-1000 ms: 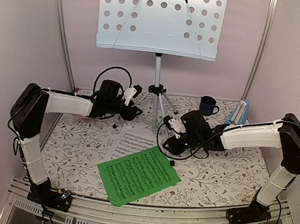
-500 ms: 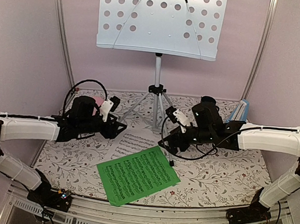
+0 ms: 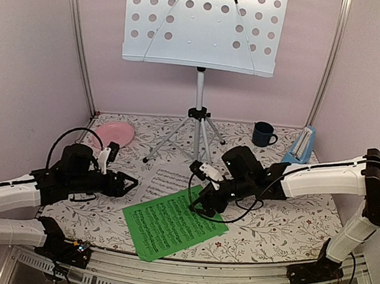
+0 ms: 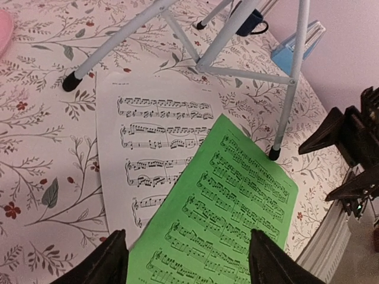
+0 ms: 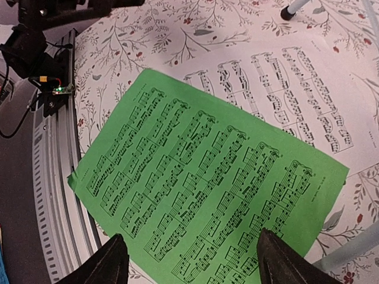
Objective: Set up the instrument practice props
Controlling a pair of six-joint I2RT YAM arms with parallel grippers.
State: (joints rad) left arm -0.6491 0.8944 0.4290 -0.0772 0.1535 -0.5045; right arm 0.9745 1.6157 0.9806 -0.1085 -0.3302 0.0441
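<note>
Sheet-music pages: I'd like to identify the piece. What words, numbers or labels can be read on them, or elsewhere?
Green page: only printed notes; edge text too small to read.
White page: tiny header lines, blurred, unreadable.
Elsewhere: no readable text.

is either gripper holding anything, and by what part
Nothing is held: left gripper and right gripper both open, empty, by the green paper sheet-music page.

A pink plate point(image 3: 116, 134) and dark blue mug point(image 3: 264, 133) stand well apart on the floral tablecloth point(image 3: 282, 221).
</note>
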